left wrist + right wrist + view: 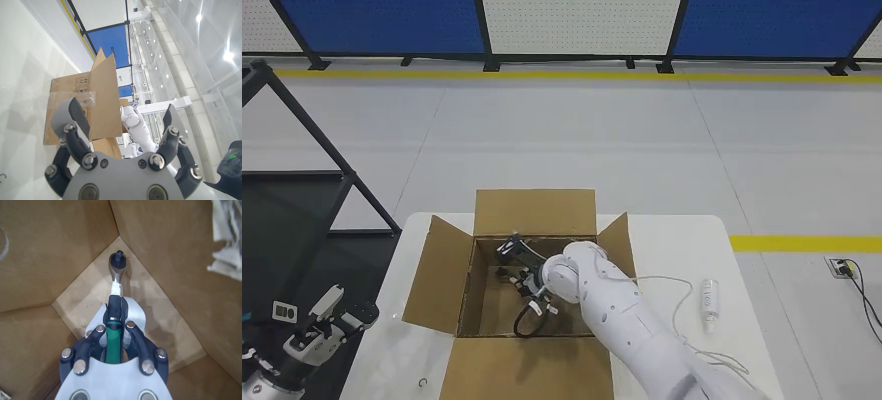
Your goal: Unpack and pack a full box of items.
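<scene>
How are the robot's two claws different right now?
The left gripper is open and empty; the right gripper is shut on a green-handled ratchet wrench. The right gripper is down inside the cardboard box; the left gripper is outside it. Both share the same grey-and-black build.

Brown box (534, 211), green-handle ratchet (116, 275) w/ silver-and-black head, white table (674, 243)

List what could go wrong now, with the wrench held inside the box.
1. The right gripper pinches the ratchet wrench on its handle, with the head far out front; it may swivel or slip.
2. The head sits deep near a corner of the box; it could snag a wall or flap while moving.
</scene>
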